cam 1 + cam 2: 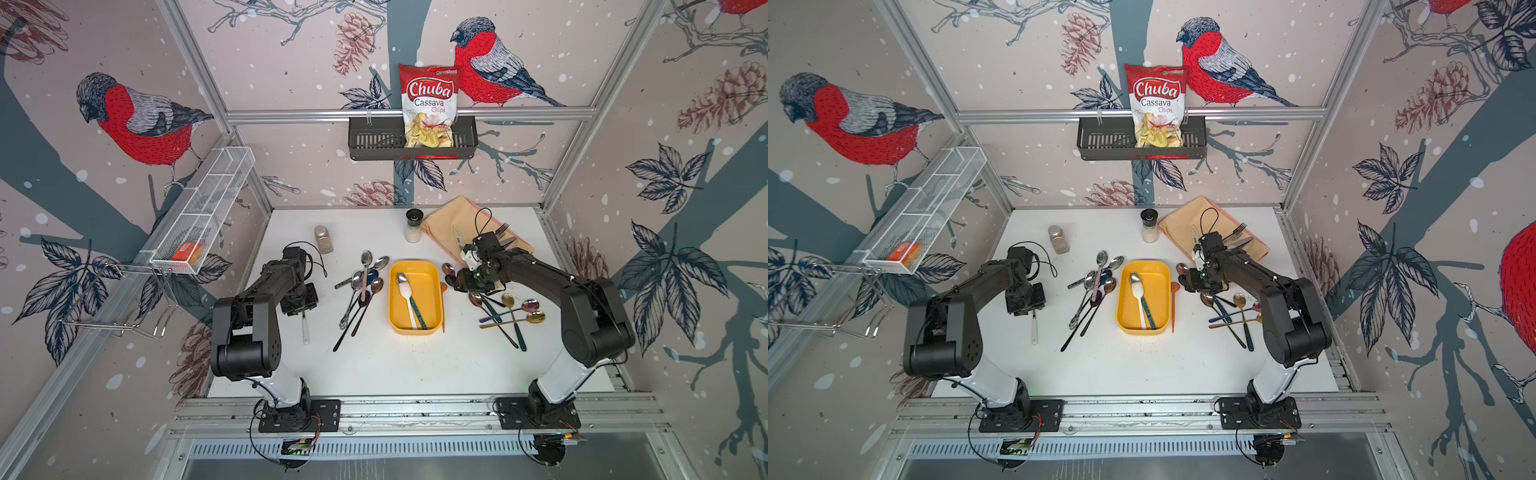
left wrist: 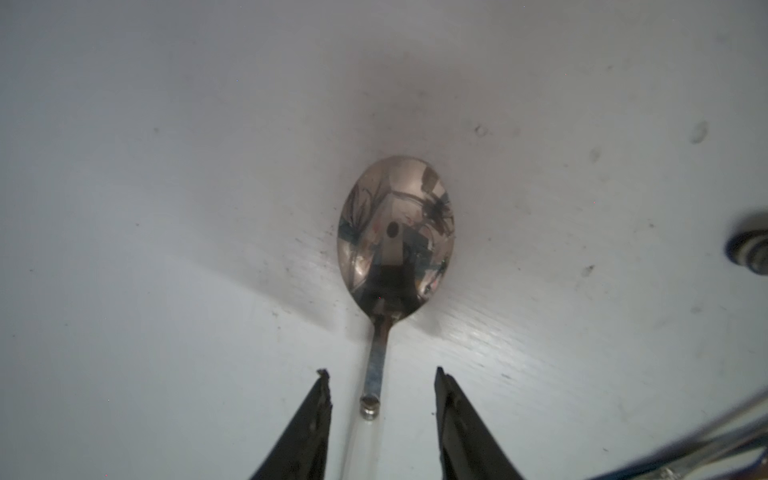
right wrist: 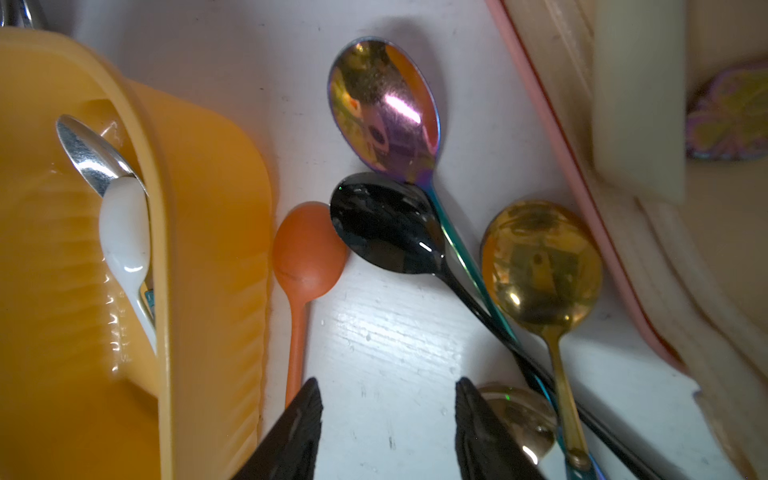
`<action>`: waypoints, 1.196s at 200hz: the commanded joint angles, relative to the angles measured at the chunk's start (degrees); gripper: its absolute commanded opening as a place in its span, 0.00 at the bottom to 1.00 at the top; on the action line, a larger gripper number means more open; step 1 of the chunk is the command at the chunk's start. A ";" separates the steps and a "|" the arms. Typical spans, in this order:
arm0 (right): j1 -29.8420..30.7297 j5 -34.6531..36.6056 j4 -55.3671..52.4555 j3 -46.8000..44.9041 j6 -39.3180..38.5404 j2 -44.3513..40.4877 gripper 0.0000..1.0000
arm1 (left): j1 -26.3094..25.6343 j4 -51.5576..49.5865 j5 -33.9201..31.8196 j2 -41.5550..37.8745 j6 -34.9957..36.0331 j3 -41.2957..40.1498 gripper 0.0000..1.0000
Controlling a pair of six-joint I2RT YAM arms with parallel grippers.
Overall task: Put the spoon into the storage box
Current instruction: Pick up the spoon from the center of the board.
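Bird-and-pinecone wallpaper all round, white tabletop (image 1: 395, 365) in the middle. Smack in the centre of it, the yellow storage box (image 1: 432, 291), already holding two spoons lengthwise: a white spoon (image 1: 405, 289) lying over a teal-handled spoon (image 1: 419, 316) with a shiny silver bowl. Up on the back wall, a dark slotted basket (image 1: 374, 141) with a bag of Chuba cassava chips (image 1: 428, 99) stood upright toward its right end. Along the left wall, a white mesh basket (image 1: 216, 183) split into compartments, small orange carton (image 1: 187, 251) in the nearest one. Left gripper (image 2: 381, 371) down low over the table, well apart from the box, jaws parted and straddling the thin neck of a silver spoon (image 2: 395, 232) with a white handle — gap showing on both sides of the neck, so not clamped on it. That spoon flat on the tabletop, outside the box. Between it and the box, a loose heap of spoons (image 1: 365, 282), handles crossing. Right gripper (image 3: 386, 384) hovering near the box's other long wall, fingers spread with only bare table between them, not holding anything. Ahead of it in the wrist view: an orange spoon (image 3: 309, 249) tucked just beside the box wall, a black spoon (image 3: 386, 224) with its bowl edge over the orange bowl, a rainbow spoon (image 3: 384, 108) beyond that, a gold spoon (image 3: 540, 262) next to the black one's handle. Further back, a brown-filled jar (image 1: 323, 239), a black-capped jar (image 1: 413, 226) and a peach cloth (image 1: 449, 216) with a fork (image 1: 503, 227) on it.
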 commanded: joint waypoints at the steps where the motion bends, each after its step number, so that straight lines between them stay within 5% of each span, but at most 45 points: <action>1: -0.18 -0.75 -0.33 0.91 -0.79 0.34 0.53 | 0.28 1.17 -1.09 1.49 0.49 0.46 0.43; 239: 3.20 3.61 -5.41 4.87 2.55 -3.59 0.51 | 0.35 6.34 5.20 2.66 1.85 -1.02 0.02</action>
